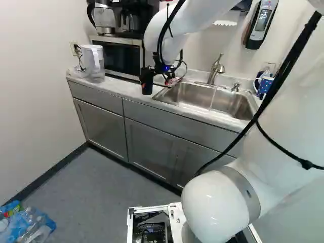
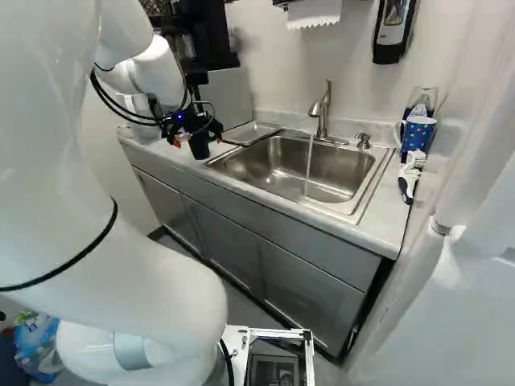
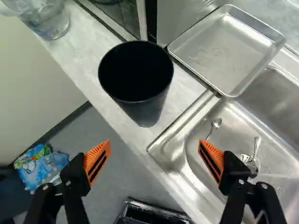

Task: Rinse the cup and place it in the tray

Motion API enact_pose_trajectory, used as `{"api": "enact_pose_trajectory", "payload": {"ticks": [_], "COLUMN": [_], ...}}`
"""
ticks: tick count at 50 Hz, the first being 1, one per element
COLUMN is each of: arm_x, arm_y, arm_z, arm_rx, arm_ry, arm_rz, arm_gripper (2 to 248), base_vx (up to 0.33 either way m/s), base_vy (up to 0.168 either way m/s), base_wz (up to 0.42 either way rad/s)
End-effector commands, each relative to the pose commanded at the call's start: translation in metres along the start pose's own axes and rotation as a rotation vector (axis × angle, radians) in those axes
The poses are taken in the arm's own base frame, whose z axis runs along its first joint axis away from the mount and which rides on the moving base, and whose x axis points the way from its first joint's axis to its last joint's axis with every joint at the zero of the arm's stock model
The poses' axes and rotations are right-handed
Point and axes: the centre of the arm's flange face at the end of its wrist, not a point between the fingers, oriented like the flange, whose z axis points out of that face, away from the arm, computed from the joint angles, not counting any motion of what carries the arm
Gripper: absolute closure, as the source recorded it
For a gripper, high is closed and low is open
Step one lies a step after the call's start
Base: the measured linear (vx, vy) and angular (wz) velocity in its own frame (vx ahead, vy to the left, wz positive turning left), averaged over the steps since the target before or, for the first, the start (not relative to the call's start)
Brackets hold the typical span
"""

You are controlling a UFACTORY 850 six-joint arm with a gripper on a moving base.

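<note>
Wrist view: one black cup (image 3: 148,109) near the sink (image 3: 175,135), one tray (image 3: 229,49) at its rim, two fingers (image 3: 97,158) apart.

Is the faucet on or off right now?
On: in the right base view a thin stream of water falls from the faucet into the sink.

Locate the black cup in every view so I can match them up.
Left base view: black cup above the middle, left of the sink.
Right base view: upper half, left of the sink.
Wrist view: ahead of the open gripper, near the metal tray's corner.
Shared landmark: the sink.
</note>
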Motion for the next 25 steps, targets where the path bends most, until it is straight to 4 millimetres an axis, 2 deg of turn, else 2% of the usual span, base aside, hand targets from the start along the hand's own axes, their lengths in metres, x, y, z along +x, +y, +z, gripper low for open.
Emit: {"api": "enact_pose_trajectory", "payload": {"ticks": [25], "arm_x": [0.0002], "arm_y": [0.0000], "arm_z": [0.0000], "arm_rx": [0.000], "arm_ry": [0.003], "arm_rz": [0.000], "arm_gripper": [3], "base_vx": [0.000], "base_vy": [0.000], "base_wz": [0.000]}}
